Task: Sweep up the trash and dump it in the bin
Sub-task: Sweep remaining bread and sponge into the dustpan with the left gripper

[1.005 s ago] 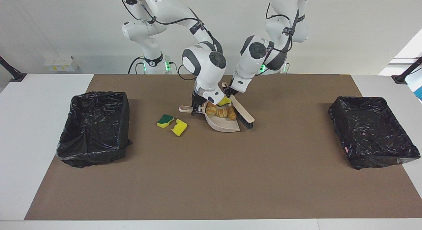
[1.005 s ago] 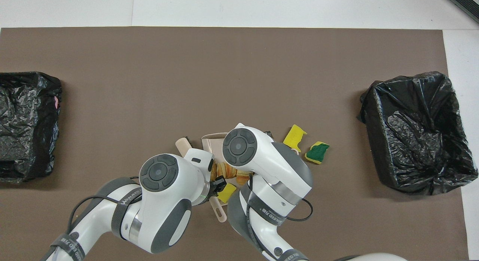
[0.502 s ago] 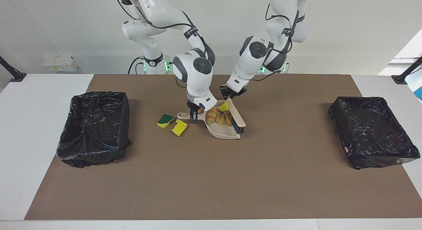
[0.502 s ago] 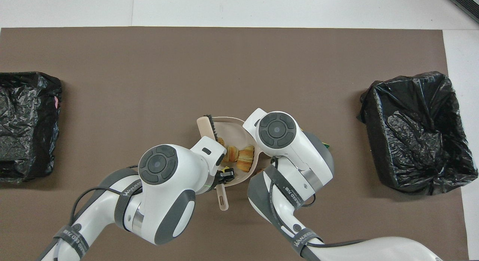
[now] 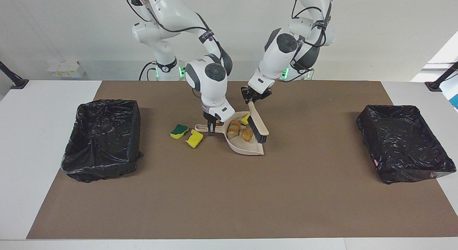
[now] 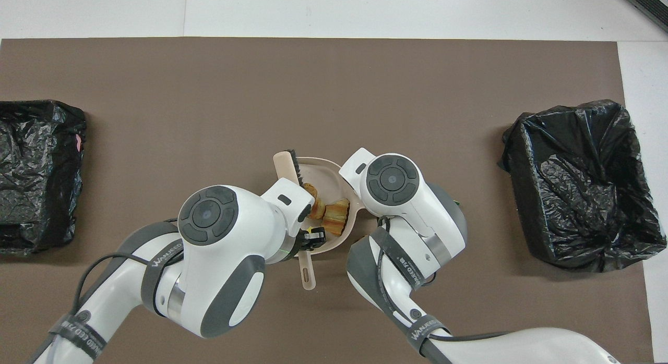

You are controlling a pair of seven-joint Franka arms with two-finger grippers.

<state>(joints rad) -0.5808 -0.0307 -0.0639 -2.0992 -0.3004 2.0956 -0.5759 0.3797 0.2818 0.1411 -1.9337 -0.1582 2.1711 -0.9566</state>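
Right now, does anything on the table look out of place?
Yes: a green-topped yellow sponge chunk and a plain yellow sponge chunk lie on the brown mat beside the beige plastic dustpan's handle, not in it.

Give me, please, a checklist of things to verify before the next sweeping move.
1. Right tool shut on the dustpan handle: ok.
2. Left tool shut on the brush handle: ok.
3. Bread pieces and one yellow chunk lie inside the dustpan: ok.
4. All trash collected: not ok. The green-topped sponge and the yellow sponge lie on the mat beside the dustpan handle.
5. Dustpan lip flat on the mat: cannot tell.
6. Bin at the right arm's end open on top: ok.
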